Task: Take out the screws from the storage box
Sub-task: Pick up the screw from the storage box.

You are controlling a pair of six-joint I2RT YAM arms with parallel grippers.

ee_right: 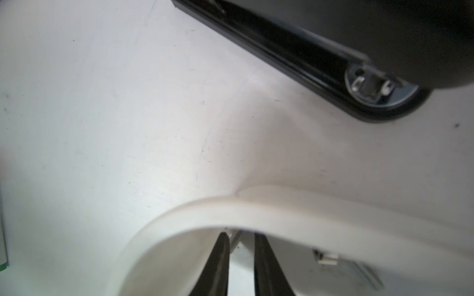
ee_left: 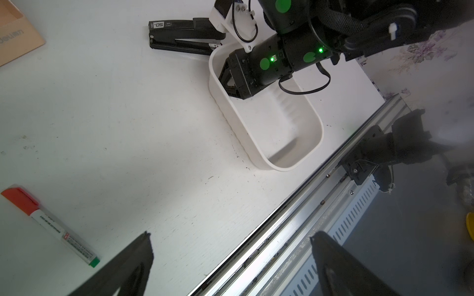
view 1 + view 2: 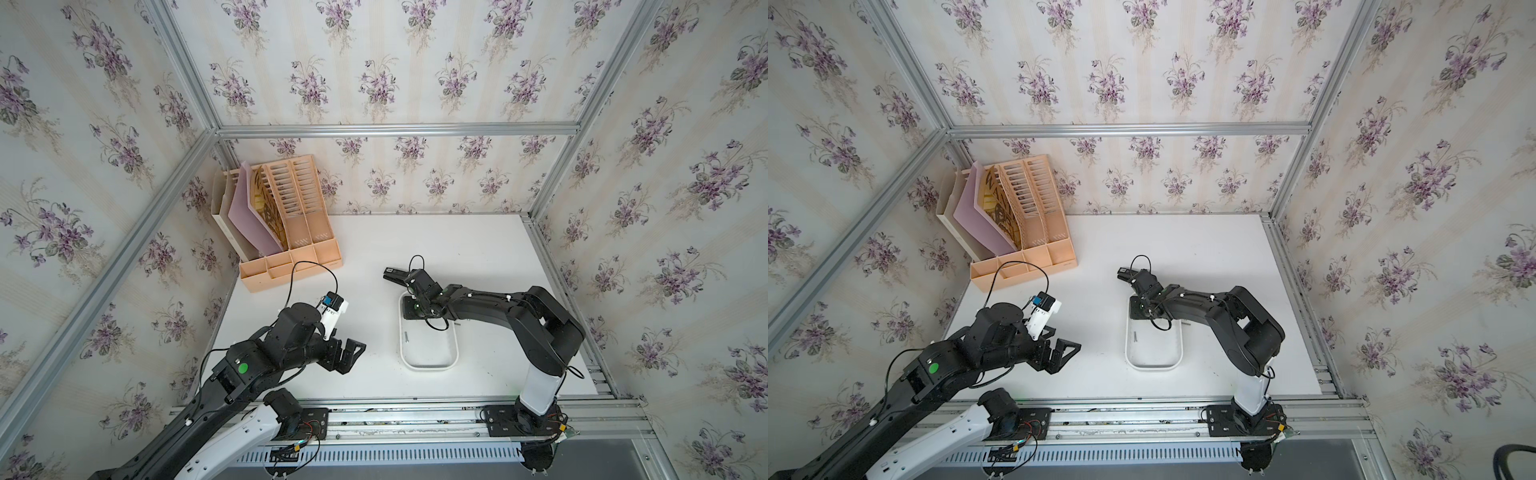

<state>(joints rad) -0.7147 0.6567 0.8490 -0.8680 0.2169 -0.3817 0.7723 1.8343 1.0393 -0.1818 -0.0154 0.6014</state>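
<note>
Within the storage box (image 3: 428, 366), at its far end, a screw (image 1: 234, 239) lies between the tips of the right end effector (image 1: 241, 236). Its jaws stand narrowly apart, and whether they clamp the screw cannot be told. A second screw (image 1: 326, 257) lies near them, and a third screw (image 3: 408, 336) along the left wall. The box sits right of centre on the bench (image 3: 374, 249). A black stapler (image 3: 395, 274) lies just beyond its far end. The left end effector (image 2: 230, 236) hovers wide open and empty, near a red-capped pen (image 2: 51, 225).
</note>
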